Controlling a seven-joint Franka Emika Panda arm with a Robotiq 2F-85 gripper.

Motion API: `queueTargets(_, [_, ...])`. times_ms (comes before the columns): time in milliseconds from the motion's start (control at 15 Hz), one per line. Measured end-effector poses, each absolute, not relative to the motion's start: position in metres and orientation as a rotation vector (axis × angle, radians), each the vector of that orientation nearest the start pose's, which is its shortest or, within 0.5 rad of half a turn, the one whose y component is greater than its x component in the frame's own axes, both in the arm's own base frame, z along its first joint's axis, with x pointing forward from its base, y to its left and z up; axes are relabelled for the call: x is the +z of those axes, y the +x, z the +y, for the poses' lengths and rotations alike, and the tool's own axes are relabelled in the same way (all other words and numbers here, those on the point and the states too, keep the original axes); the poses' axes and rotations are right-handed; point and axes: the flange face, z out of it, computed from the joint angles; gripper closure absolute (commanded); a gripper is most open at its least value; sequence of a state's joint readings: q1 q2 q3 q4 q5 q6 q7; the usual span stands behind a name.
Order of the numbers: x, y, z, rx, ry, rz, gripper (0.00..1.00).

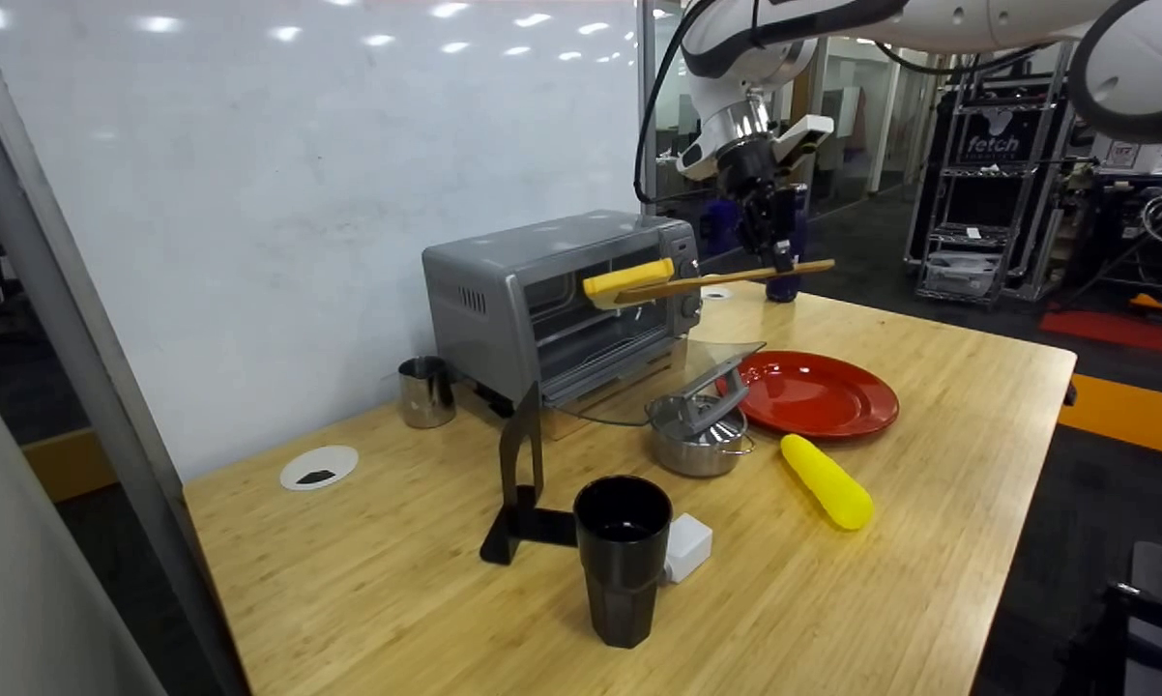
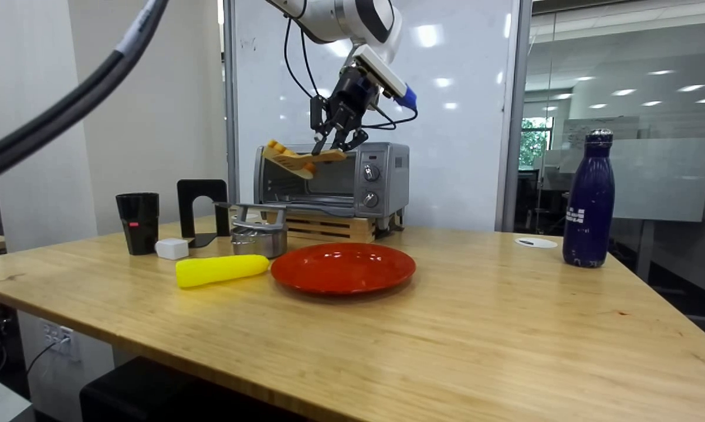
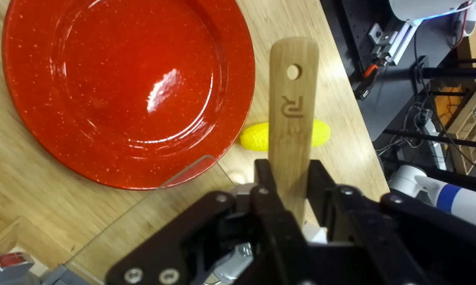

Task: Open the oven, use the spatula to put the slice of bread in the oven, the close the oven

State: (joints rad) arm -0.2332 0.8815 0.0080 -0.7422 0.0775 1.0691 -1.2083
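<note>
My gripper (image 3: 287,172) is shut on the handle of the wooden spatula (image 3: 292,103), which lies between the two finger pads. In an exterior view the spatula (image 1: 731,278) is held nearly level, its blade pointing toward the oven (image 1: 479,324). At the blade end is the slice of bread (image 1: 629,277), pale with yellow edges; it looks tilted in an exterior view (image 2: 308,169). How it lies against the blade is hard to tell. Bread and blade are in front of the oven's opening, above the lowered door handle (image 1: 711,396). The glass door (image 3: 151,213) is down.
A red plate (image 1: 818,391) lies before the oven, beside a yellow elongated object (image 1: 827,483). A small metal pot (image 1: 699,452) stands under the door handle. Nearby are a black cup (image 1: 624,561), black stand (image 1: 523,483), white block (image 1: 687,548) and metal cup (image 1: 426,394). A blue bottle (image 2: 589,205) stands apart.
</note>
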Motion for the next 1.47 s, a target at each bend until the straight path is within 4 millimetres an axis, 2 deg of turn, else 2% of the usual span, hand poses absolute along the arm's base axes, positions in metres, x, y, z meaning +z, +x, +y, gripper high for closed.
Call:
queueTargets(467, [0.374,0.692,-0.162,0.559,-2.404,-1.196,0.93])
queueTargets(933, [0.382,0.699,-0.164,0.53,-2.495,-1.133,0.93])
queueTargets(1467, [0.392,0.725,-0.168,0.36,-2.704,-1.083,0.93])
